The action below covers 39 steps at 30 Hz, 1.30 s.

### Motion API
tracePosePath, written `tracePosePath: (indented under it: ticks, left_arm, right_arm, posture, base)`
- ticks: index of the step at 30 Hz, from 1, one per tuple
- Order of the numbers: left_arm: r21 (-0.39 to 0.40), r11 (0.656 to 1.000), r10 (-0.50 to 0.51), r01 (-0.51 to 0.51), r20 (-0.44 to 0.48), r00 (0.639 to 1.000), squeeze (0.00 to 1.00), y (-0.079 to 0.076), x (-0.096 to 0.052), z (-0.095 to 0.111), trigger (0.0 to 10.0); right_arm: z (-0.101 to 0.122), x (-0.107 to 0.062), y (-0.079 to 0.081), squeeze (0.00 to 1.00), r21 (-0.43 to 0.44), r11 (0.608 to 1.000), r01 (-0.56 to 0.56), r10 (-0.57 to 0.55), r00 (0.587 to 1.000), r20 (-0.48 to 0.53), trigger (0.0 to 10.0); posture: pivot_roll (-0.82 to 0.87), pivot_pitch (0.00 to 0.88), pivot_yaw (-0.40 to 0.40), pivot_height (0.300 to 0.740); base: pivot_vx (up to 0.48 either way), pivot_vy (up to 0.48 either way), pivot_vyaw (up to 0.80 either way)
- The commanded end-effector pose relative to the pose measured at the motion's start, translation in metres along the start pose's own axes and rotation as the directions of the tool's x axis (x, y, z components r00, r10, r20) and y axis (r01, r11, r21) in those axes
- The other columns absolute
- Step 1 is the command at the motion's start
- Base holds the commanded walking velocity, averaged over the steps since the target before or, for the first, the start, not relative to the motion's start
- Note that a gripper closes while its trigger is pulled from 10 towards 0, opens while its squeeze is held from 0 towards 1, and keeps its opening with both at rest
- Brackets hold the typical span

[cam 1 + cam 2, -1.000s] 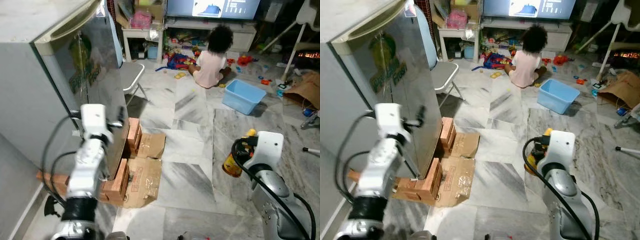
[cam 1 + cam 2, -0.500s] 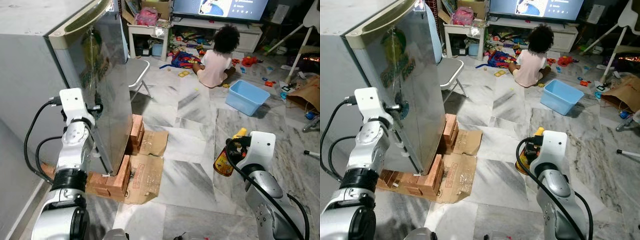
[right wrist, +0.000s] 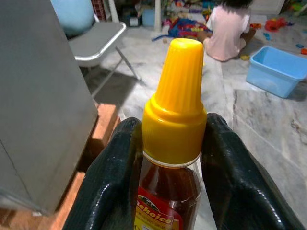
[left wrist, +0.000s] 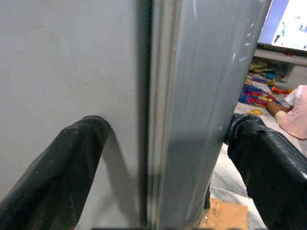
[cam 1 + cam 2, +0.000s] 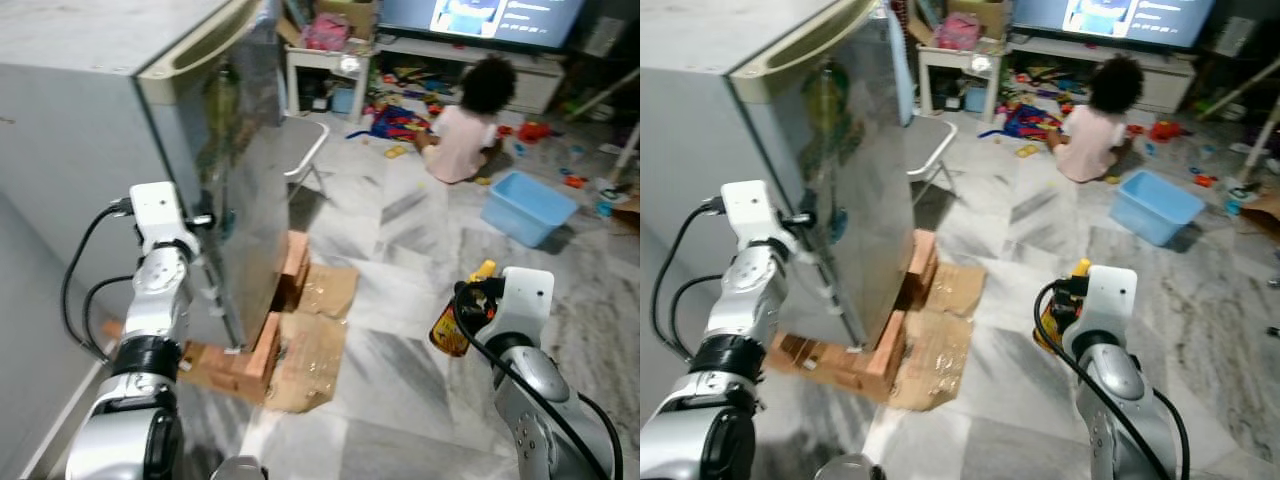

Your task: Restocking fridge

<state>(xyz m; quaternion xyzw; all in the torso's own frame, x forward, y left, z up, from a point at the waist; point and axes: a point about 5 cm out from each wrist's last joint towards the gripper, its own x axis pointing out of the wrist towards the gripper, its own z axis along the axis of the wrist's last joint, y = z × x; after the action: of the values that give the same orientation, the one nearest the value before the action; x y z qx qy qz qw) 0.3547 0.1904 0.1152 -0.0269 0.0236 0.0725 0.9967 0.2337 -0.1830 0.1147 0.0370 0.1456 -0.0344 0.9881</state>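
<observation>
The grey fridge [image 5: 70, 150] stands at my left with its steel door [image 5: 245, 170] closed. My left gripper [image 5: 205, 222] is raised at the door's opening edge. In the left wrist view its fingers [image 4: 72, 158] stand open astride the door edge [image 4: 192, 96], one on the fridge's side wall and one by the door front. My right gripper [image 5: 468, 302] is held low at my right, shut on the neck of a sauce bottle [image 3: 175, 96] with a yellow cap and dark red contents. The bottle [image 5: 455, 325] is upright, above the marble floor.
The fridge rests on bricks [image 5: 250, 360] with flattened cardboard [image 5: 315, 345] beside them. A folding chair [image 5: 300, 140] stands past the door. A child [image 5: 470, 130] sits on the floor among toys near a blue tub [image 5: 535, 205] and a TV stand [image 5: 470, 50].
The camera has swung left, shifting the scene right. My left gripper has moved from in front of the door onto its edge. The right gripper still holds the bottle.
</observation>
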Motion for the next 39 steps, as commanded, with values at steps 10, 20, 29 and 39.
tracePosePath:
  ticks: [10,20,29,39]
  left_arm:
    - [-0.023,0.994,-0.106,0.106,0.012,0.994,0.00,-0.011,-0.001,0.001,10.0]
    - [0.001,0.974,-0.228,0.228,0.006,0.974,0.00,-0.030,-0.002,0.001,10.0]
    - [0.019,0.992,-0.123,0.123,0.011,0.992,0.00,-0.020,0.005,0.004,10.0]
    - [0.000,0.992,-0.127,0.127,0.018,0.992,0.00,-0.020,0.009,0.009,10.0]
  right_arm:
    - [0.003,-0.003,-0.008,0.00,-0.019,0.999,0.029,-0.029,0.999,0.019,10.0]
    - [0.001,-0.006,-0.013,0.00,0.005,0.999,0.054,-0.054,0.999,-0.002,10.0]
    - [-0.001,-0.006,-0.014,0.00,0.012,0.998,0.064,-0.064,0.998,-0.007,10.0]
    - [-0.001,-0.007,-0.013,0.00,0.017,0.998,0.065,-0.064,0.998,-0.011,10.0]
  posture:
    - [-0.05,0.000,-0.024,0.740]
    - [-0.06,0.000,-0.022,0.740]
    - [-0.06,0.000,-0.017,0.740]
    - [-0.06,0.000,-0.016,0.740]
  base:
    - [0.000,0.000,0.00]
    - [0.000,0.000,0.00]
    - [0.000,0.000,0.00]
    - [0.000,0.096,0.00]
